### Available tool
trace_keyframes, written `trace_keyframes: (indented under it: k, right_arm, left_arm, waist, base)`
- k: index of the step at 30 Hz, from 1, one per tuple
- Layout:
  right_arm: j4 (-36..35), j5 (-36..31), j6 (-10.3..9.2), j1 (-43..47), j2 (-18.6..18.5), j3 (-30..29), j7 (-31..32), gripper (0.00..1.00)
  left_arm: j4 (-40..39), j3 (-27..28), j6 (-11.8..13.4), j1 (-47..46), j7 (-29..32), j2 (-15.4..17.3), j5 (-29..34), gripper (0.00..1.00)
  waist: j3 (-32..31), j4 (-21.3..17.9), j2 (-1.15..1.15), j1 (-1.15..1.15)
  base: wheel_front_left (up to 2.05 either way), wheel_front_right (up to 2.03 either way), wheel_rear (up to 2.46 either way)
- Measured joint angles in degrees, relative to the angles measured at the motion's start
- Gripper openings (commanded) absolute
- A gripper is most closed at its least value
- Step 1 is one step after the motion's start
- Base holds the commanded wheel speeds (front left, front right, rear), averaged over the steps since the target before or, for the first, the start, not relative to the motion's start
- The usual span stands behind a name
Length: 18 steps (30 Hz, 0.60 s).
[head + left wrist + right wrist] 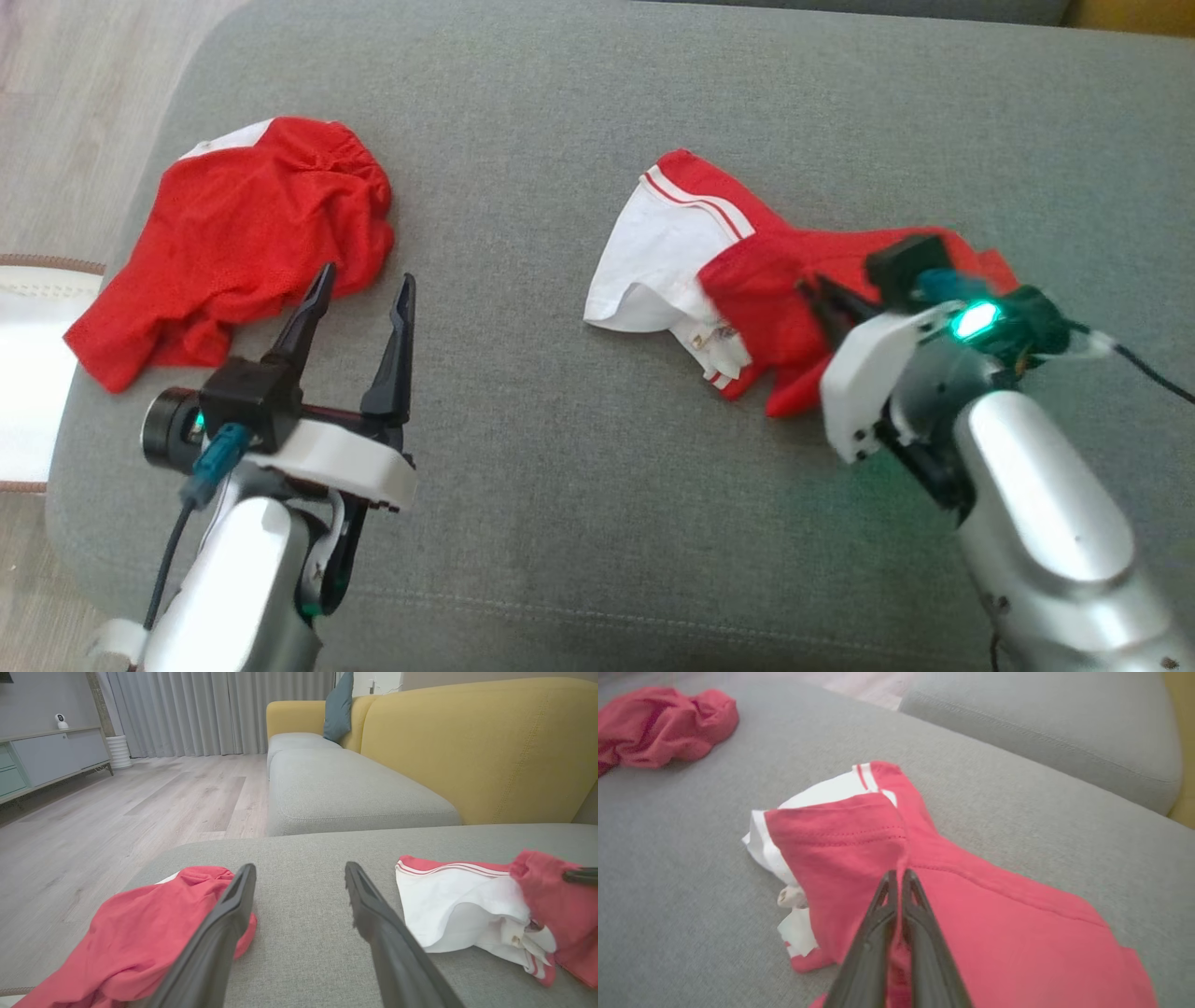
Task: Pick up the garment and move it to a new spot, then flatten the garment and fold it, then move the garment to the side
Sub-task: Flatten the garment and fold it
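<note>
Head view: the right gripper [826,303], at the right middle of the picture, is holding the red and white striped cloth garment [672,252]. That garment lies bunched up on the wide grey fabric sofa seat [560,467], a bit right of the middle. The left gripper [366,280], at the lower left, has its two fingers spread wide and holds nothing. It sits just beside a crumpled mostly red cloth garment [252,224] at the upper left. At the far left edge is a white thing with a brown woven rim [37,308]. It may be a basket, but it is cut off, so I cannot tell what is in it.

Left wrist view: the spread fingers point out over the seat, with the mostly red heap at the lower left and the striped garment at the right. A pale grey wooden cabinet [46,756] at the upper left is closed, so its inside is hidden.

Right wrist view: at the bottom middle the two fingers are pressed almost together, pinching a small ridge of red cloth. The garment lies partly on the seat, with the pinched part lifted.

I think the job has only just begun. The grab looks made, but the lifting, moving, flattening, folding and putting aside are all not yet done
</note>
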Motion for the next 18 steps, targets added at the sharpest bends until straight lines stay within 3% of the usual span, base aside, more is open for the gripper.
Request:
trace_keyframes:
  k: [5,11,18]
  right_arm:
    - [-3.0,1.8,0.00,1.3,1.7,-7.7,-3.8,0.00]
    - [-8.0,2.2,0.00,9.4,5.8,-21.8,-6.1,0.00]
    - [-10.4,3.1,0.00,16.6,7.5,-34.5,-8.9,0.00]
  left_arm:
    - [-0.2,0.7,0.0,0.0,0.0,-0.2,0.5,1.00]
    - [-0.4,1.2,0.0,0.1,0.0,-0.3,1.0,1.00]
    - [-0.6,2.6,-0.1,0.3,-0.2,-0.3,1.5,1.00]
  waist:
    - [-0.1,-0.6,0.00,0.00]
    - [-0.7,-2.2,0.00,-0.01]
    - [-0.7,-3.6,0.00,-0.01]
  base:
    - [0.00,0.00,0.00]
    - [0.00,0.00,0.00]
    - [0.00,0.00,0.00]
